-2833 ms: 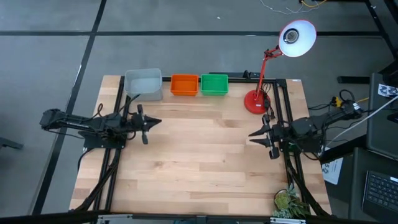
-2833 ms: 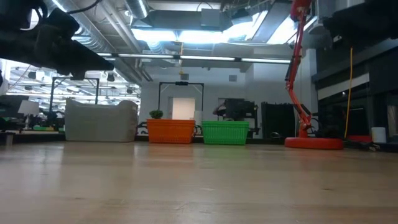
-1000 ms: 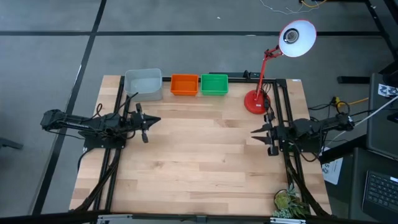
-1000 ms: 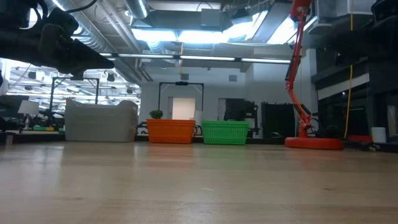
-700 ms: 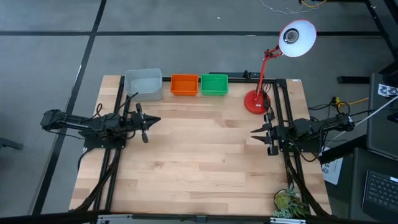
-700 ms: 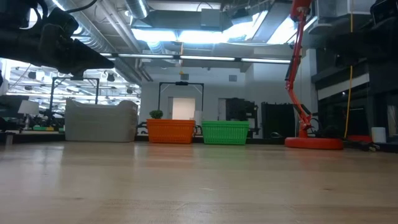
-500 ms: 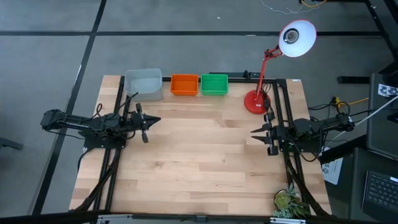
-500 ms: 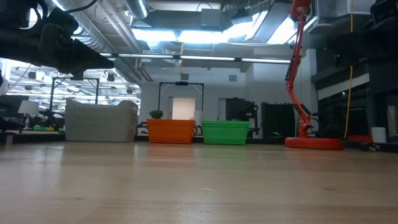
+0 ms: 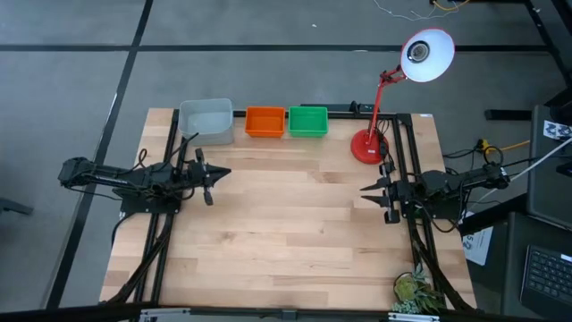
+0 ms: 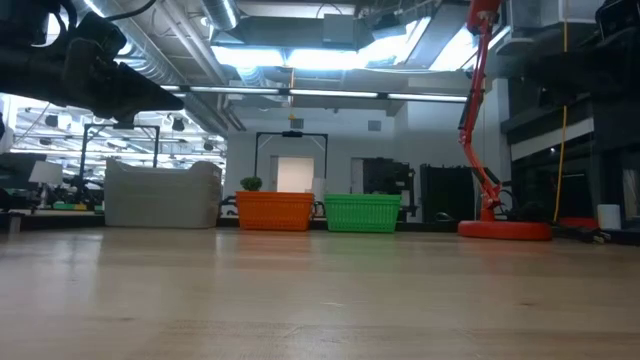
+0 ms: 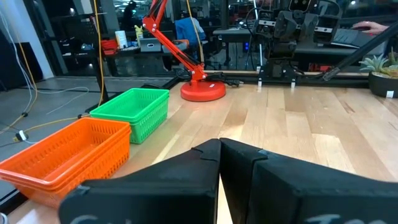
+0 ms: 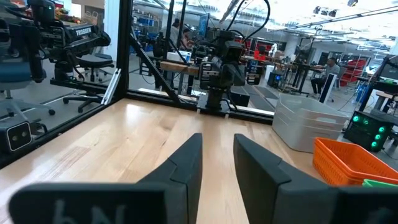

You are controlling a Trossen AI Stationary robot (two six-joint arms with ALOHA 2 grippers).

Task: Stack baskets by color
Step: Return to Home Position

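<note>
Three stacks of baskets stand in a row along the table's far edge, each resting on its base: pale grey baskets (image 9: 206, 120) at the left, orange baskets (image 9: 264, 122) in the middle, green baskets (image 9: 307, 121) to their right. The low view shows the same row: grey (image 10: 162, 195), orange (image 10: 274, 211), green (image 10: 362, 213). My left gripper (image 9: 226, 173) hovers level at the table's left side, shut, with nothing in it (image 11: 219, 149). My right gripper (image 9: 365, 193) hovers level at the right side, open, its fingers apart with nothing between them (image 12: 217, 146).
A red desk lamp (image 9: 366, 146) stands on its round base at the far right, near the green baskets, its white head (image 9: 426, 55) reaching beyond the table. A small plant (image 9: 416, 291) sits at the near right corner. Black rails run along both sides.
</note>
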